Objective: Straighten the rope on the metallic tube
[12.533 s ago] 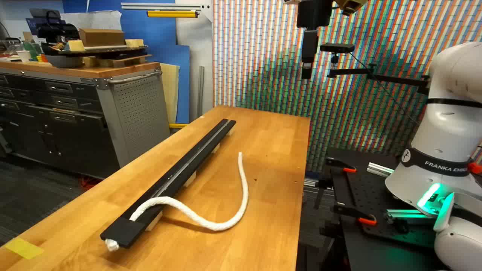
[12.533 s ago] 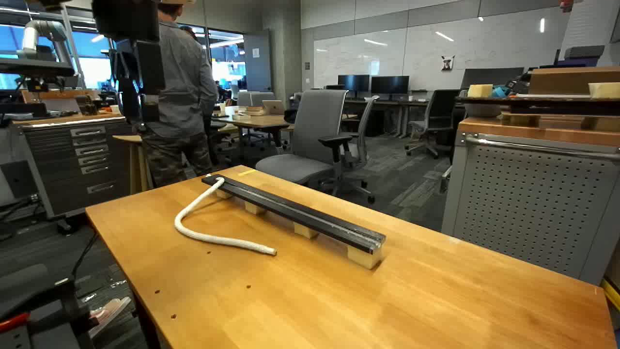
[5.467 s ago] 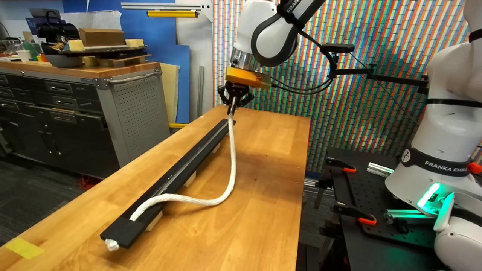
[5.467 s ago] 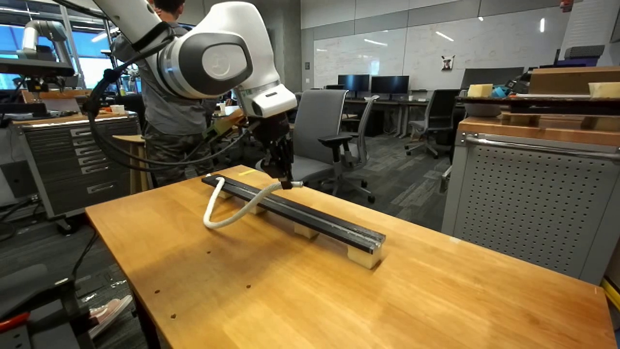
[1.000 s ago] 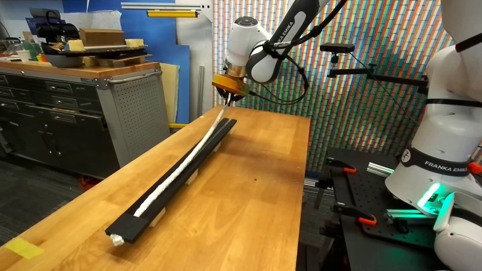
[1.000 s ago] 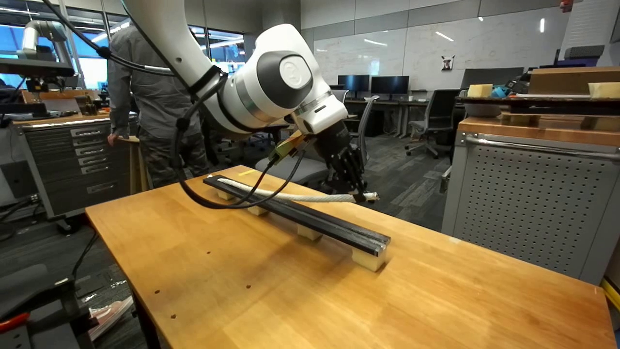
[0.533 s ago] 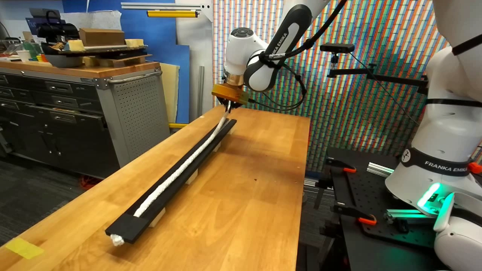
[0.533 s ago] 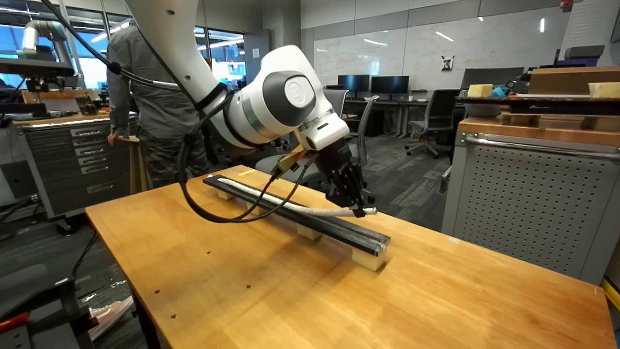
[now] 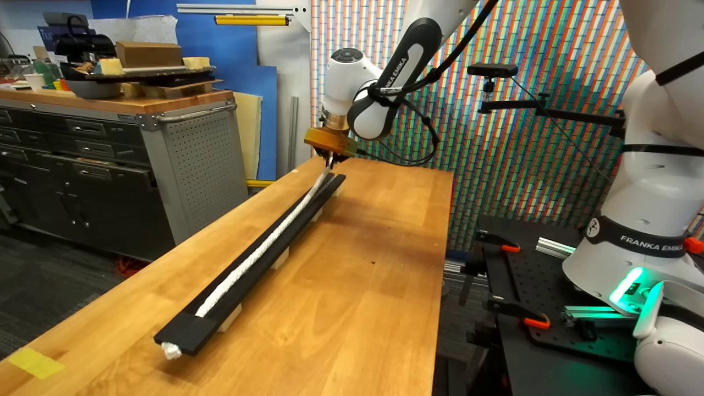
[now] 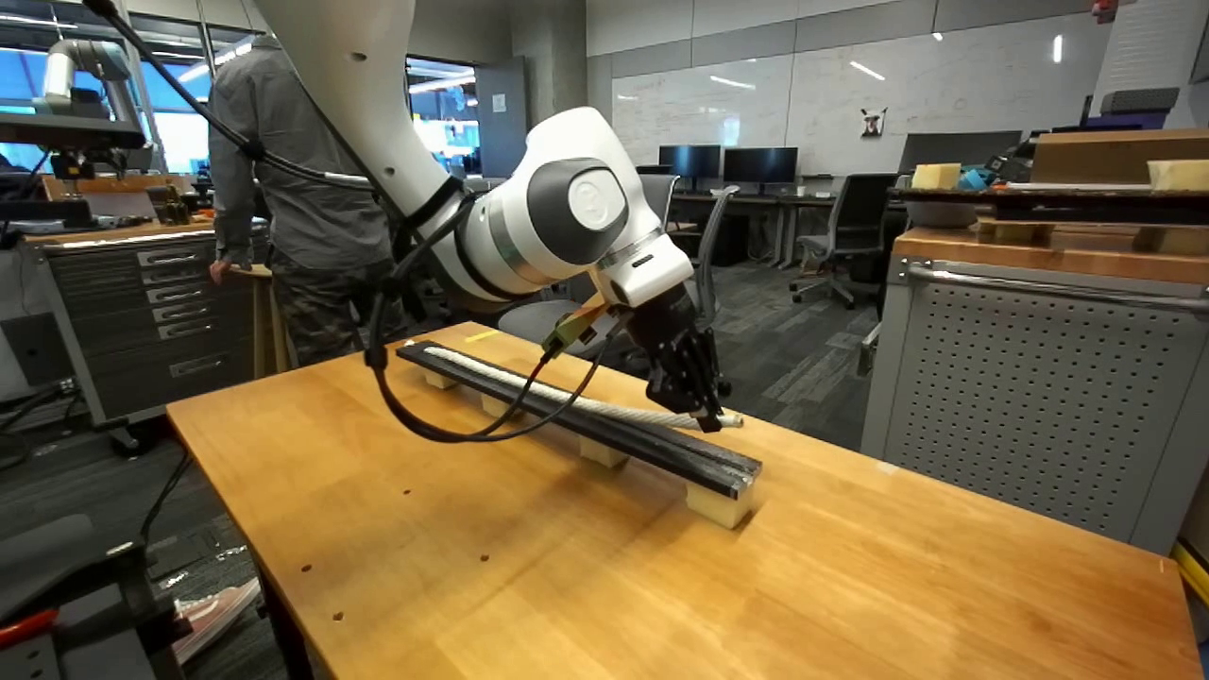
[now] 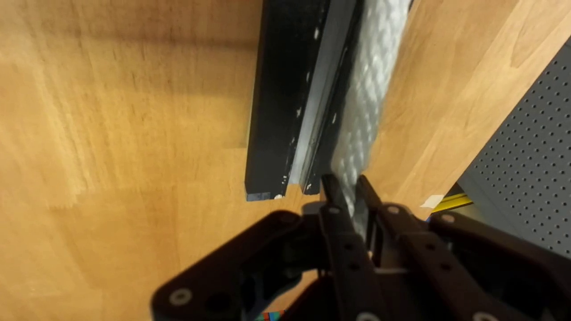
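Note:
The metallic tube (image 9: 190, 331), a long black grooved bar, lies along the wooden table in both exterior views. A white rope (image 9: 264, 247) comes out from under its near end cap and runs nearly straight along it. Toward the far end the rope (image 10: 642, 416) rises off the bar in a gentle slope. My gripper (image 10: 710, 422) is shut on the rope close to its free tip, a little above the bar's far end. In the wrist view the rope (image 11: 366, 89) passes between the gripper (image 11: 344, 179) fingertips, to the right of the bare groove of the bar (image 11: 281, 111).
Small wooden blocks (image 10: 720, 505) prop the bar above the table (image 10: 586, 567). Black cables (image 10: 453, 434) hang from the arm, in front of the bar in that view. A grey cabinet (image 9: 198, 165) stands past the table's edge. A person (image 10: 302, 170) stands in the background.
The rope lay curved on the table; my gripper took its free end and drew it along the bar. Over the last second the gripper and rope end have come down toward the bar.

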Controlling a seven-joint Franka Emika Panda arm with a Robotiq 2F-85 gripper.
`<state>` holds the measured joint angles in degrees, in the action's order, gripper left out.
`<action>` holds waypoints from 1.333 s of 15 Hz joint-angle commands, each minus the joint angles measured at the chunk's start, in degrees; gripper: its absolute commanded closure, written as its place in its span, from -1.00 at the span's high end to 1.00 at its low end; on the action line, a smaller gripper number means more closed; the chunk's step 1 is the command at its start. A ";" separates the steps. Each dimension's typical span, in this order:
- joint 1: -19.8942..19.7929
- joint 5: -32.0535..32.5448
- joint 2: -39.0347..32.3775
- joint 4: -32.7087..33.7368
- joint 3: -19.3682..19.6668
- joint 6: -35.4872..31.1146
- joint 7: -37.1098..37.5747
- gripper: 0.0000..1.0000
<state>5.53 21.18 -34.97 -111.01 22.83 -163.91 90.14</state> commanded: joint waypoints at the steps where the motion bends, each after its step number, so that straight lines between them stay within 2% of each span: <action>1: 0.72 -2.48 -1.26 1.75 1.08 1.63 -3.37 -0.94; 10: 0.56 -3.59 -2.66 3.24 0.62 4.47 -6.18 -0.94; 20: -0.01 -9.68 -8.67 8.37 -0.04 5.82 -5.10 -0.94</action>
<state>5.67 14.04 -40.43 -106.17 22.76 -159.50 85.63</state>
